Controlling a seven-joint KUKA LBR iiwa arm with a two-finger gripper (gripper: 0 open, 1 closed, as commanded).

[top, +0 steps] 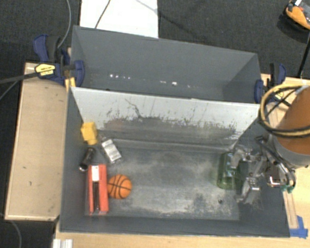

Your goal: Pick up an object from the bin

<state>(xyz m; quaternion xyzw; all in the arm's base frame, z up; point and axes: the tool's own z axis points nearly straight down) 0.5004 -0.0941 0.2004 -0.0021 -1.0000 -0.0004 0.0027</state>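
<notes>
Dark carpet, trailing cables and pale boards all around a grey metal bin (166, 62) with sloped walls and a scuffed flat floor. Reaching in from the right: the gripper (242, 184), down at floor level in the bin's right end, close against the foot of the right wall. Right at its left side, touching or nearly so: a green translucent thing (226, 175), upright, perhaps a small bottle or cup. Probably the target, judging by closeness alone. Cannot tell whether open or closed, nor whether the green thing sits within the grip or just beside it; too much overlap of metal and green to read.

Along the left wall, well apart from the gripper, a loose cluster: a yellow block (88, 132) furthest back, a crumpled silver wrapper (110, 150) just beside it, a small black cylinder (86, 159) nearer the front, then a long red-orange box (98, 189) lying lengthwise, with a toy basketball (119, 186) touching or just beside its right edge. Likely gathered there by sliding off the sloped wall. Bare floor between the two groups, so room for a straight lift. Nothing visibly raised; pick judged not yet done.
</notes>
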